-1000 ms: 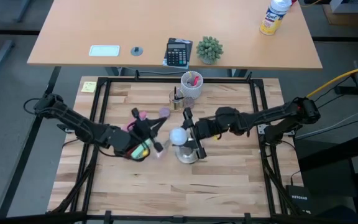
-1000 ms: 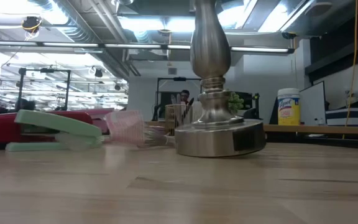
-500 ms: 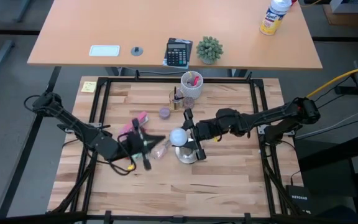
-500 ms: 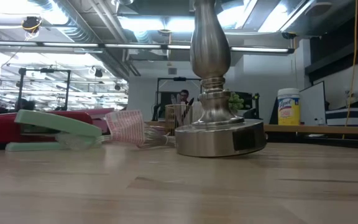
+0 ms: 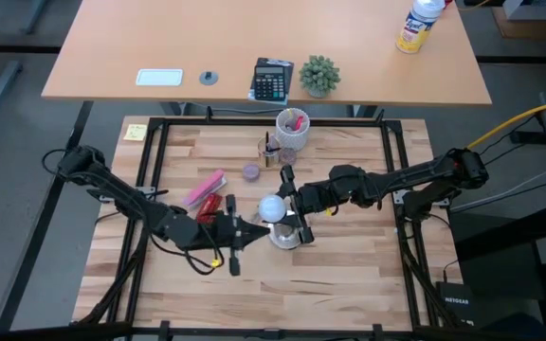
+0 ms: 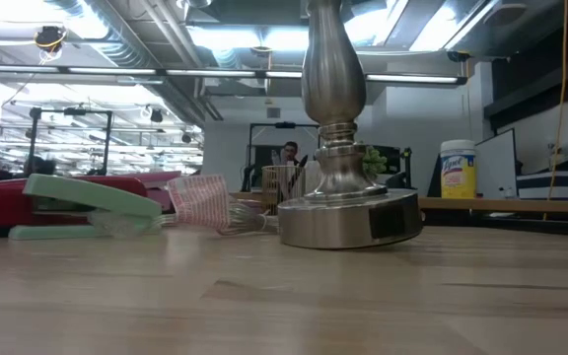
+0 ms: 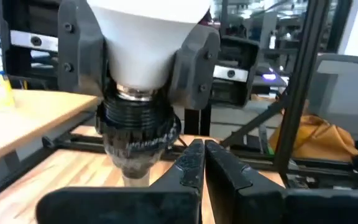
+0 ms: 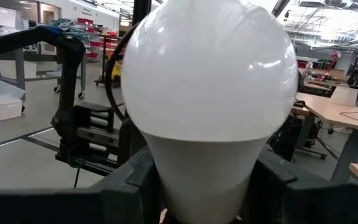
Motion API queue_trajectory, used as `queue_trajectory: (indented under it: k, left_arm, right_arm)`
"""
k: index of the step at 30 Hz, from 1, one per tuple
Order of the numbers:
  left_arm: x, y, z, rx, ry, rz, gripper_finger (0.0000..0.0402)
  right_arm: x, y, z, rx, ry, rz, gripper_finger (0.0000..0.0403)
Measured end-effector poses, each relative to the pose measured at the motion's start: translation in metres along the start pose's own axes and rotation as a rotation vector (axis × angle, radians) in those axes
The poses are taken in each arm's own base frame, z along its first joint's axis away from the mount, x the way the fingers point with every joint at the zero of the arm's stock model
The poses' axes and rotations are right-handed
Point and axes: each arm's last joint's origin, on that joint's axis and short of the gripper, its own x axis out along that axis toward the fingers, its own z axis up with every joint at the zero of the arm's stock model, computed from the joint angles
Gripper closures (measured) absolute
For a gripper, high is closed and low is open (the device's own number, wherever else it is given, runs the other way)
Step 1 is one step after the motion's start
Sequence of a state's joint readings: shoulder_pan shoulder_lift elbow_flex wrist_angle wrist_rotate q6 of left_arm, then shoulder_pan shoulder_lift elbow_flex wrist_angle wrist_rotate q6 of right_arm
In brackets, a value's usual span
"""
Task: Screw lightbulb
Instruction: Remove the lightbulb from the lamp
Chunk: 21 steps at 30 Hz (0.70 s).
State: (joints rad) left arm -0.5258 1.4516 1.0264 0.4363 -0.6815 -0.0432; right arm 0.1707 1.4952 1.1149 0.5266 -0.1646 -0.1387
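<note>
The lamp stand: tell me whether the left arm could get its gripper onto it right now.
Probably yes. The left gripper, shut and empty, sits right beside the lamp stand with nothing between them. The right gripper holds the lightbulb above, leaving the stem free.

Left arm stretched toward 3 o'clock, left tool (image 5: 238, 232) shut and empty; right arm reaching toward 9 o'clock, right tool (image 5: 287, 205) clamped.

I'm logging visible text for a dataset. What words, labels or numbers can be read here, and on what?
"NETGEAR": on the dark box on the floor at the table's right corner, high view; faint.
Wipes canister: label print blurred.
Calculator: keys too small.
Yellow sticky note: too small.
</note>
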Motion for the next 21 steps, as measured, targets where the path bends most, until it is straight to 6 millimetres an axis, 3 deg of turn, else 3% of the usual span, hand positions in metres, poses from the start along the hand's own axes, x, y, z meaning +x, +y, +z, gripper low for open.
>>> queue_trajectory:
  k: [21]
  left_arm:
    - [0.0035, 0.0092, -0.0020, 0.049, -0.010, 0.283, 0.0396]
  right_arm:
    - [0.0000, -0.0015, -0.0007, 0.001, 0.005, -0.019, 0.0237]
